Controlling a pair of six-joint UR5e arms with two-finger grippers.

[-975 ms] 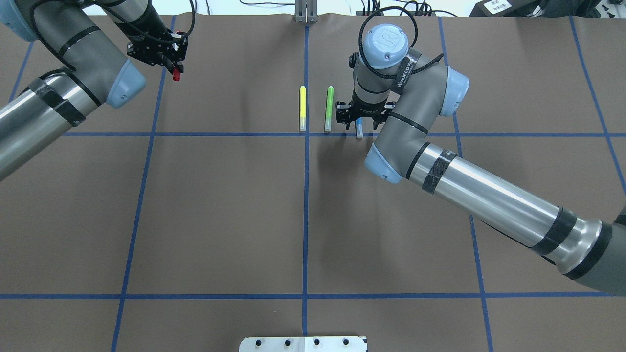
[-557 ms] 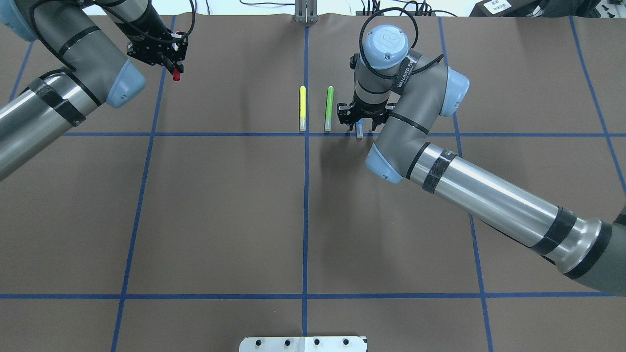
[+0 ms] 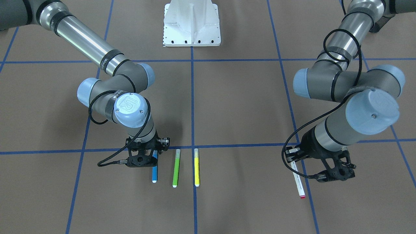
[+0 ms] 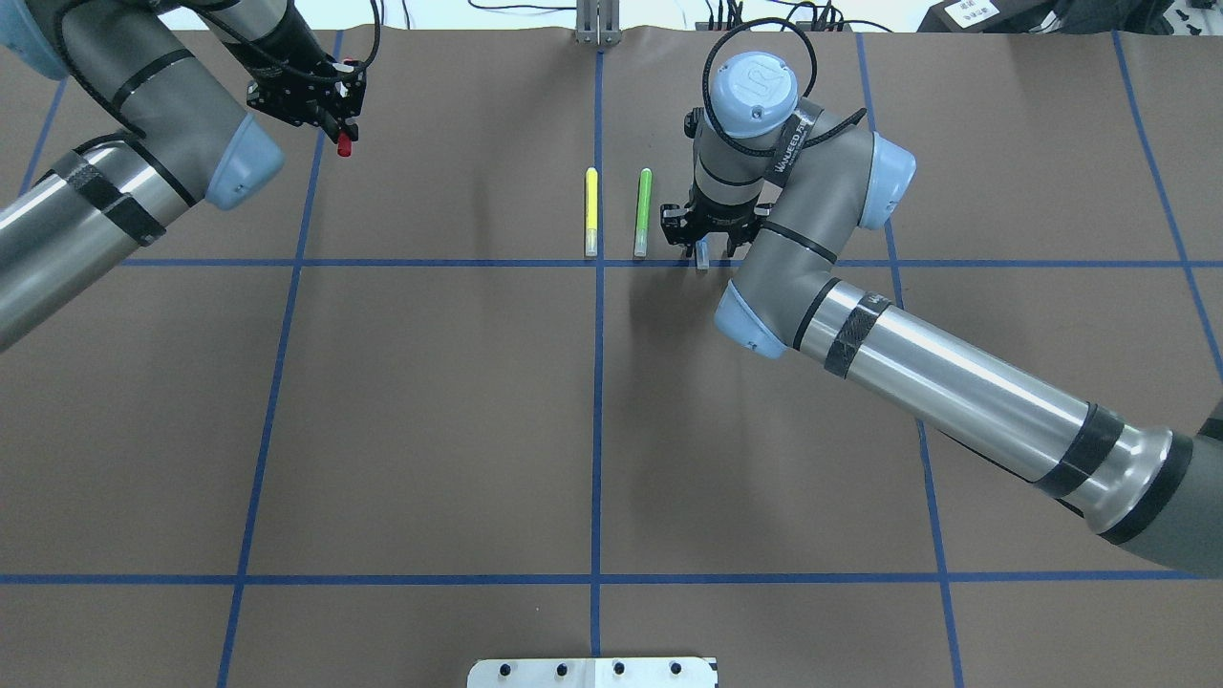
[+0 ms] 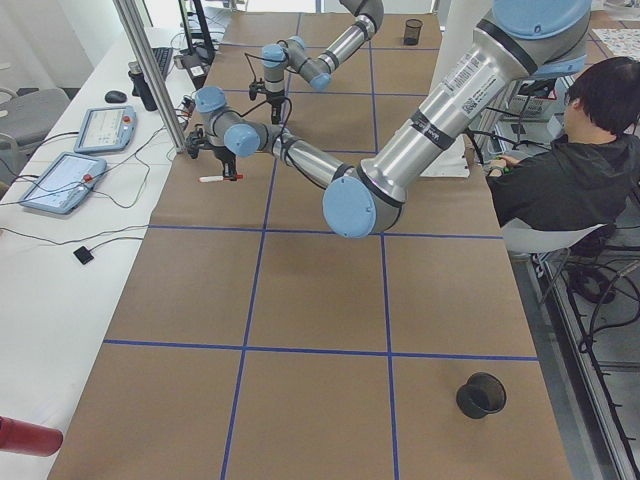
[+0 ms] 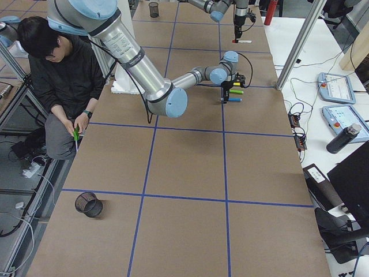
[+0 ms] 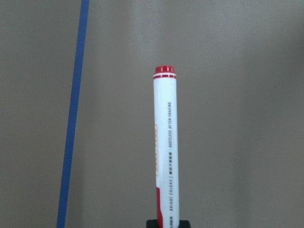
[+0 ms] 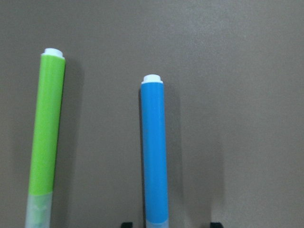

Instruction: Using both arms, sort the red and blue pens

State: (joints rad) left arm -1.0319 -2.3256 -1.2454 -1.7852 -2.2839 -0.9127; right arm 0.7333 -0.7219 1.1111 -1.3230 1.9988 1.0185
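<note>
Left claw (image 3: 293,162) clamping red pen (image 3: 298,182), right claw (image 3: 153,157) parted astride blue pen (image 3: 154,172), green marker (image 3: 175,169) just beside, yellow marker (image 3: 196,169) next

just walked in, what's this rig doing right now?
Two-arm pen sorting, partway through. The left hand is shut on the red pen, holding it by one end out at the robot's far left of the table. The right hand is down over the blue pen, jaws open on either side, not clamped yet. The lime-green marker and yellow marker lie beside the blue pen.
</note>
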